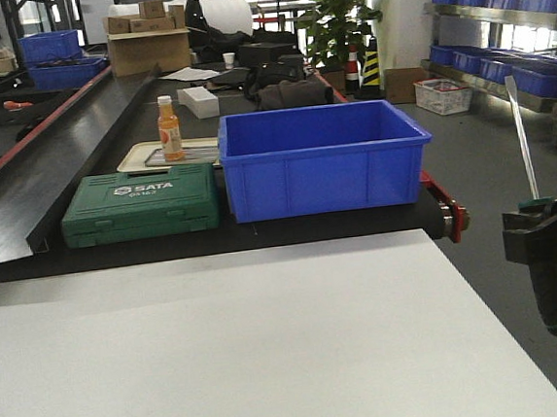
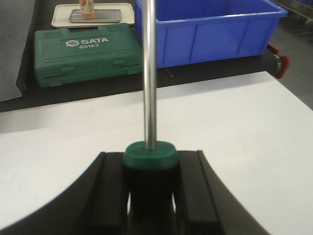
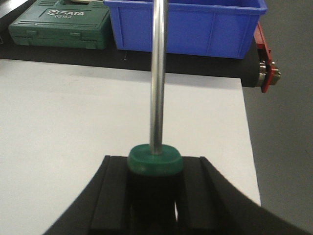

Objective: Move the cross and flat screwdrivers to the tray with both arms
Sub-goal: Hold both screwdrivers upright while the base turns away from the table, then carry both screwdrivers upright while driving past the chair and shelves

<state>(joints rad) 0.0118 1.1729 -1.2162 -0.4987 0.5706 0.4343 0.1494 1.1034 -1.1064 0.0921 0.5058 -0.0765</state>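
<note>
Our left end effector [image 2: 151,193] is clenched on the handle of the first screwdriver [image 2: 150,73] and our right end effector [image 3: 155,196] on the second screwdriver [image 3: 159,73], both shafts pointing to 12 o'clock above the white counter [image 2: 244,127], probably so that we can carry them freely.

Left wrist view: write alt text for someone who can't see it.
The black left gripper is shut on a black-and-green-handled screwdriver, its silver steel shaft pointing up the frame over a white table. Beyond sit a green plastic SATA tool case and a deep blue plastic bin.
</note>
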